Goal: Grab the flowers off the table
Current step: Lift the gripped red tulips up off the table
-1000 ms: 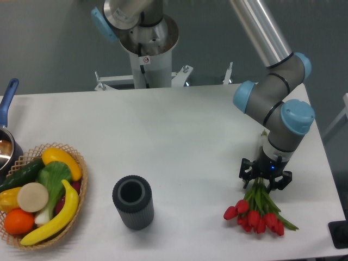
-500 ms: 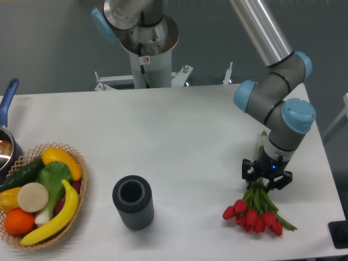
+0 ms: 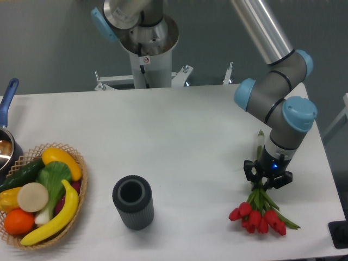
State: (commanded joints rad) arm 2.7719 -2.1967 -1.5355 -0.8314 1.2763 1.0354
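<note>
The hand (image 3: 266,178) has closed in on the tulip bunch (image 3: 259,209), now clamped on its stems; the blooms have shifted slightly right of the grey cup (image 3: 133,202), apparently still on the desk (image 3: 179,136).

Flowers (image 3: 258,214) right of cup (image 3: 132,202)

One bunch of flowers (image 3: 258,213), one dark cylinder (image 3: 132,202), one basket (image 3: 80,202), one pan (image 3: 7,136)

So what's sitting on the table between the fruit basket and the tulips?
Only the dark grey ribbed cylinder, standing upright with its open end up. Otherwise the camera shows bare white table between basket and tulips.
</note>
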